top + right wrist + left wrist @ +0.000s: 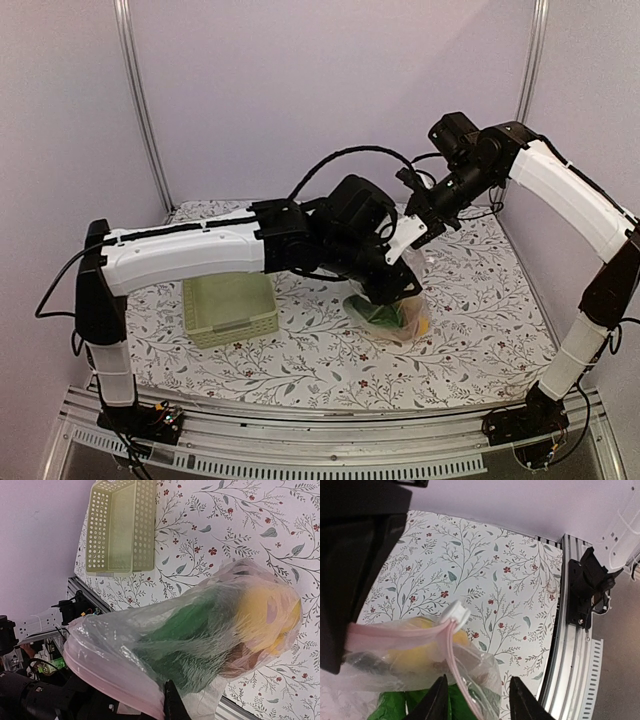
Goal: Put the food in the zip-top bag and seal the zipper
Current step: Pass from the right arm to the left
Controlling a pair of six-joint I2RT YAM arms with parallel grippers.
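Observation:
The zip-top bag (392,312) hangs over the middle of the table, its bottom near the cloth. The food is inside it: green pieces (200,630), a yellow lemon (265,615) and a reddish-brown piece (240,662). My right gripper (422,222) is shut on the bag's top edge and holds it up; only one of its fingers (172,705) shows. The pink zipper (395,632) has a white slider (456,612) at its end. My left gripper (477,700) is open, with its fingertips on either side of the zipper strip and the bag's corner.
The pale green slotted basket (230,308) stands to the left of the bag under my left arm, and its inside shows bare in the right wrist view (120,525). The metal rail (570,670) runs along the table's near edge.

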